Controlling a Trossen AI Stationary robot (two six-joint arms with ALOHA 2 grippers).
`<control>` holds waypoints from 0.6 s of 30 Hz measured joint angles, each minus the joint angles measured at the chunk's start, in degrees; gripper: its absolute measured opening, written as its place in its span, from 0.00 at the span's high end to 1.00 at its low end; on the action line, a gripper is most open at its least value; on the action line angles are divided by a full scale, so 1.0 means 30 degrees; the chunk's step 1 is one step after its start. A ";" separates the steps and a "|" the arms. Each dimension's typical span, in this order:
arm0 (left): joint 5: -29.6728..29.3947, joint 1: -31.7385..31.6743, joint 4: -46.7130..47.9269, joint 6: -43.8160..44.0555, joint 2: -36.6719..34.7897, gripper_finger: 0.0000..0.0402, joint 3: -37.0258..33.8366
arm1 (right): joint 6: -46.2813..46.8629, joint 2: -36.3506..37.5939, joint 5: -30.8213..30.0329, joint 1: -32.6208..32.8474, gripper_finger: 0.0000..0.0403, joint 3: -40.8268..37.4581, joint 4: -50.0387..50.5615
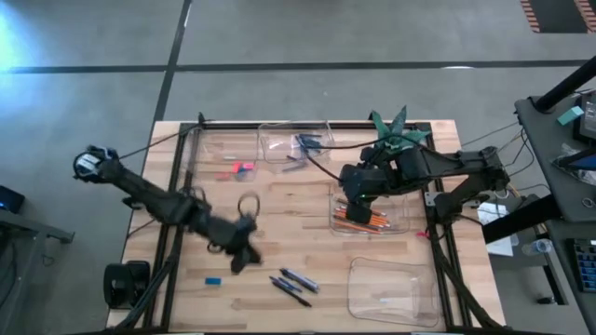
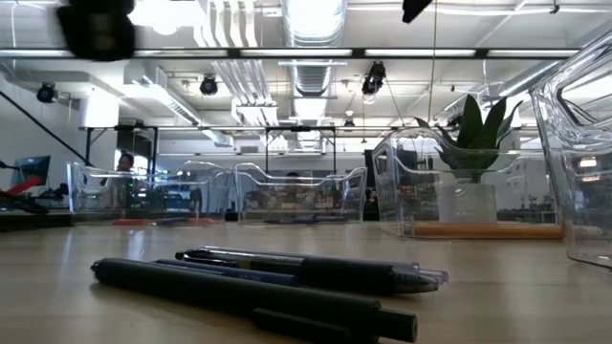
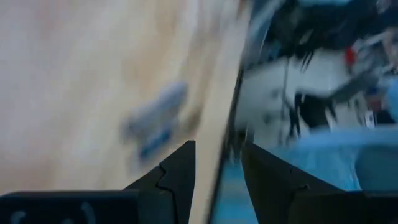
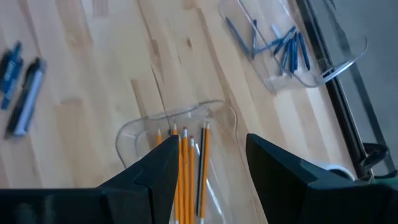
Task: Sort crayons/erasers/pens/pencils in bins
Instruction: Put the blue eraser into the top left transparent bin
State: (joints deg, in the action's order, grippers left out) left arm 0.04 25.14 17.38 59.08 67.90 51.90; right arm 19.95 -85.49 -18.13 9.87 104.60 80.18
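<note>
Four pens (image 1: 292,284) lie loose on the wood near the table's near edge, large in the low view's foreground (image 2: 287,287). A blue eraser (image 1: 213,279) lies left of them. My left gripper (image 1: 244,255) hovers open just left of the pens, nothing between its fingers (image 3: 217,152). Pink erasers (image 1: 242,169) lie in the far left bin (image 1: 209,149). Blue crayons (image 1: 303,149) lie in the far middle bin (image 4: 292,68). Orange pencils (image 4: 185,168) lie in the right bin (image 1: 402,221), and my right gripper (image 4: 211,143) hangs open above them.
A clear bin (image 1: 391,290) with nothing in it stands at the near right corner. A potted green plant (image 1: 399,130) stands at the far right. Black frame rails (image 1: 445,251) run along the table's sides. Bare wood lies in the middle (image 1: 289,209).
</note>
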 joint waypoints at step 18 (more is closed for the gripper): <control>0.5297 0.6338 0.6388 0.9297 0.4090 0.71 -0.0765 | -0.0163 0.0000 0.0015 0.0000 0.56 -0.2749 -0.1064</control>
State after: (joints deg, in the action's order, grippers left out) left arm 15.93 44.15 36.54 86.97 80.17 49.61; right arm 19.46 -85.49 -18.09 9.87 96.35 76.99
